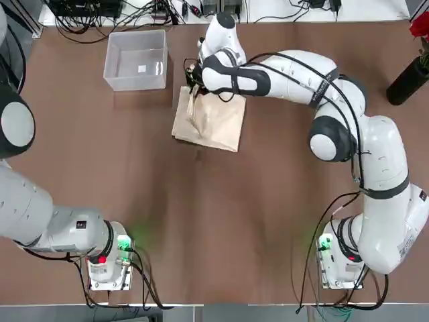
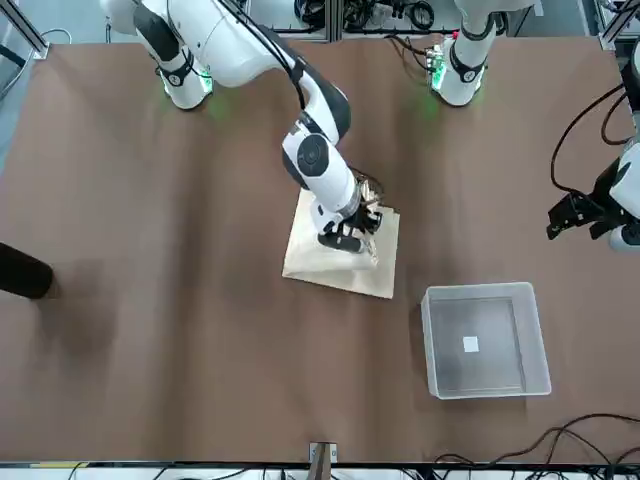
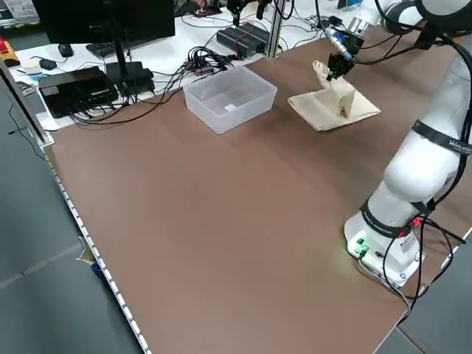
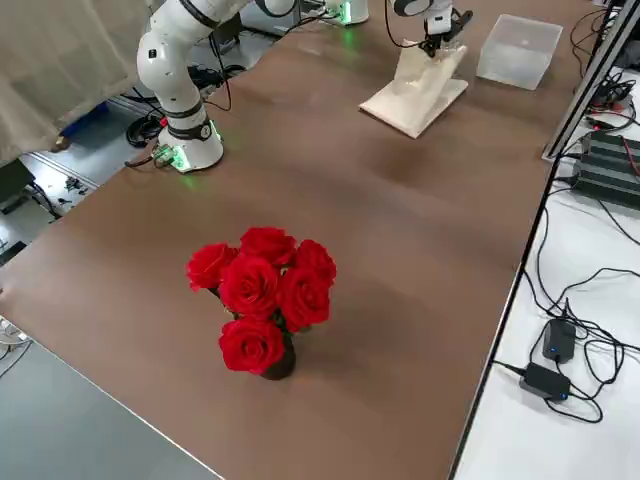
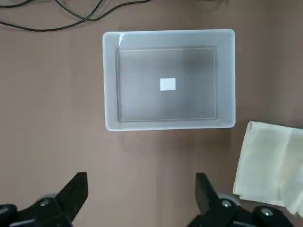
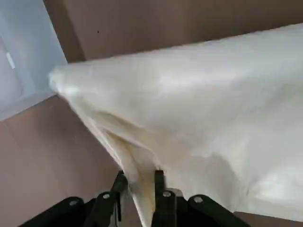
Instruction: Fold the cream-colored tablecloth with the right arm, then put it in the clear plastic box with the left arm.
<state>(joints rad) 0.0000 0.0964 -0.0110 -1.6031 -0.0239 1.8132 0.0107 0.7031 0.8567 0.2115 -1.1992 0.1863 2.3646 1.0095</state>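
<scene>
While the fold is under way, the right pincer [image 6: 139, 189] pinches a raised flap of the cream-colored tablecloth [image 1: 216, 121] between narrow jaws; the right wrist view shows cloth between the fingers. The lifted flap stands above the rest of the cloth, which lies in flat layers on the brown worktop [image 1: 221, 215], just beside the clear plastic box [image 1: 136, 60] and apart from it. The box is empty but for a small white label on its floor. The left pincer [image 5: 142, 198] hangs above the worktop near the box with its jaws wide and nothing between them. By these views, folding appears well advanced but unfinished: the flap has yet to be laid down and released, and the transfer into the box is not yet begun.
</scene>
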